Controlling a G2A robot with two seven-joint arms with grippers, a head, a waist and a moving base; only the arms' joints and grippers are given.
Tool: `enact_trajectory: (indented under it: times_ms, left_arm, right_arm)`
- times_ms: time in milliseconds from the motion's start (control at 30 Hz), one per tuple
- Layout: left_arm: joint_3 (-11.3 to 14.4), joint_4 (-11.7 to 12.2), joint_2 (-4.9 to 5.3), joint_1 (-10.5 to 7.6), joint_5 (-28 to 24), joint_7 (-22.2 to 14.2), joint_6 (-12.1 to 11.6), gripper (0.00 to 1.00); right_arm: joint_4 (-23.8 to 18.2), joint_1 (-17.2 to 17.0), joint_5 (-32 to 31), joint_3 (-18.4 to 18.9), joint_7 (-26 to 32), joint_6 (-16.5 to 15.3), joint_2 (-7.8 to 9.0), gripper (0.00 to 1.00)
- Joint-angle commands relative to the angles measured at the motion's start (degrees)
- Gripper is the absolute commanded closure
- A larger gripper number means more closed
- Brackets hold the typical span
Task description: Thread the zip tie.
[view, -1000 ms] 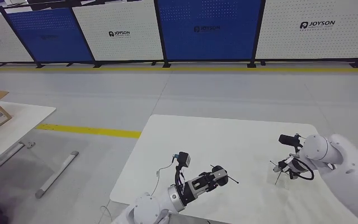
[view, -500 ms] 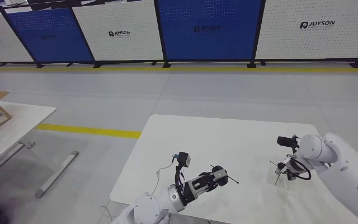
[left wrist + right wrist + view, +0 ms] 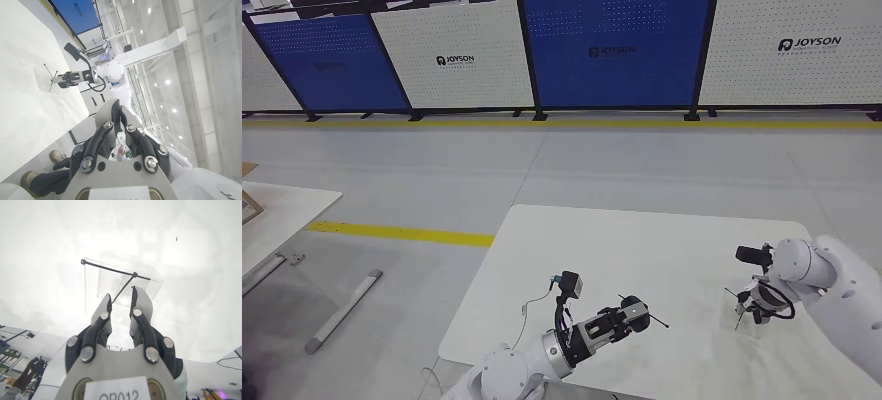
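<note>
Two black zip ties lie crossed on a clear acrylic block [image 3: 121, 285] on the white table [image 3: 642, 250]. One zip tie [image 3: 113, 270] runs across the block. The second zip tie [image 3: 122, 289] has its head on the first one's strap, and its tail passes between my right gripper's fingertips. My right gripper [image 3: 121, 291] stands open over that tail, also seen from the side as the right gripper [image 3: 54, 80] and from above [image 3: 745, 308]. My left gripper [image 3: 118, 108] is shut near the table's front edge; a thin black zip tie [image 3: 657, 322] sticks out of the left gripper [image 3: 630, 315].
The table's front edge [image 3: 472, 345] runs close to the left arm. Bare white tabletop lies between the two arms. A person's shoes and legs [image 3: 47, 166] are by the table's side.
My right gripper has shifted slightly left and down toward the crossed ties on the block. The left arm has not moved.
</note>
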Motion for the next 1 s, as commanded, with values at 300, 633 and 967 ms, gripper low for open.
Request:
enact_trajectory:
  times_ms: [300, 633, 967]
  left_arm:
    - [0.0, 0.0, 0.00, 0.00, 0.0, 0.0, 0.0, 1.00]
    - [0.0, 0.0, 0.00, 0.00, 0.0, 0.0, 0.0, 1.00]
    - [0.0, 0.0, 0.00, 0.00, 0.0, 0.0, 0.0, 1.00]
  right_arm:
    - [4.6, 1.3, -1.2, -0.7, 0.0, 0.0, -2.22, 0.73]
    - [6.7, 1.5, -2.6, -0.6, 0.0, 0.0, -4.09, 0.78]
    - [8.5, 1.9, -3.6, -0.7, 0.0, 0.0, -5.28, 1.00]
